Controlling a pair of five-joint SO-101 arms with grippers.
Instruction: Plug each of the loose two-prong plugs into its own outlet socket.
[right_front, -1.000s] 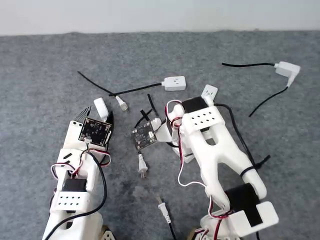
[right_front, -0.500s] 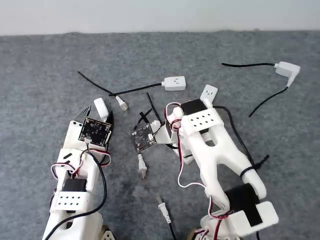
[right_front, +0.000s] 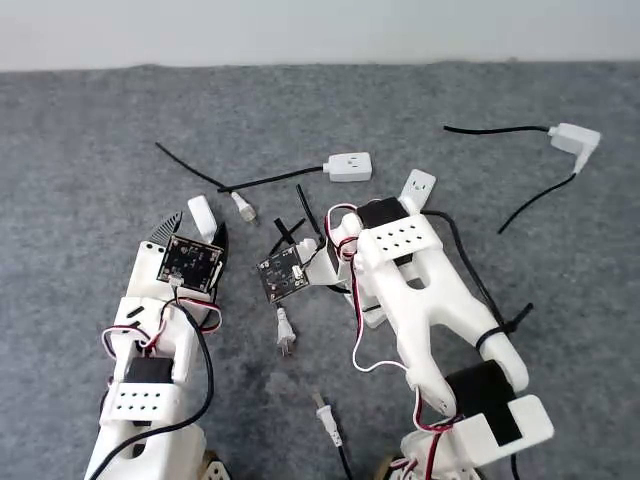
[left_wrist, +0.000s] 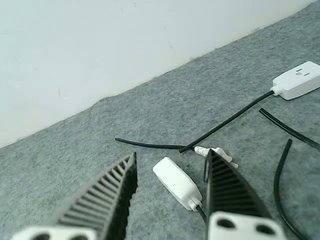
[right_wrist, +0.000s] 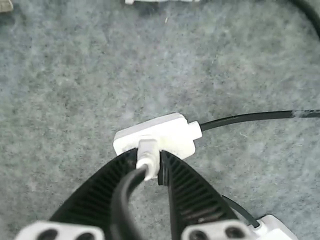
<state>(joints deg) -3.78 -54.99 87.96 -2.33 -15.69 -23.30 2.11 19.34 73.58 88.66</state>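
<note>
Right gripper (right_wrist: 148, 158): jaws narrowed onto a white two-prong plug (right_wrist: 148, 149), whose black lead (right_wrist: 125, 195) runs back between them. The plug's front end meets a white outlet socket (right_wrist: 165, 135) lying flat on the grey carpet (right_wrist: 65, 75). Whether the prongs are seated cannot be judged, since the plug body covers the joint. The socket's black cord (right_wrist: 250, 119) leads off to one side.

Left gripper (left_wrist: 172, 159): jaws spread wide, holding nothing, with a second socket (left_wrist: 176, 184) on the carpet between them. Just beyond it lies a small loose plug (left_wrist: 216, 153) at the end of a thin black cord. Farther off is a third socket (left_wrist: 297, 79), with its cable (left_wrist: 230, 119) crossing that thin cord.

High view: a middle plug (right_front: 285, 338) lies loose just beside the right arm's wrist board (right_front: 281, 275), and a lower plug (right_front: 325, 415) lies nearer the arm bases. A square socket (right_front: 418, 184) sits close against the right arm's far side. A far socket (right_front: 573, 137) lies well apart, toward the wall. Loose black cord ends (right_front: 305, 205) lie around the right gripper's working area.
</note>
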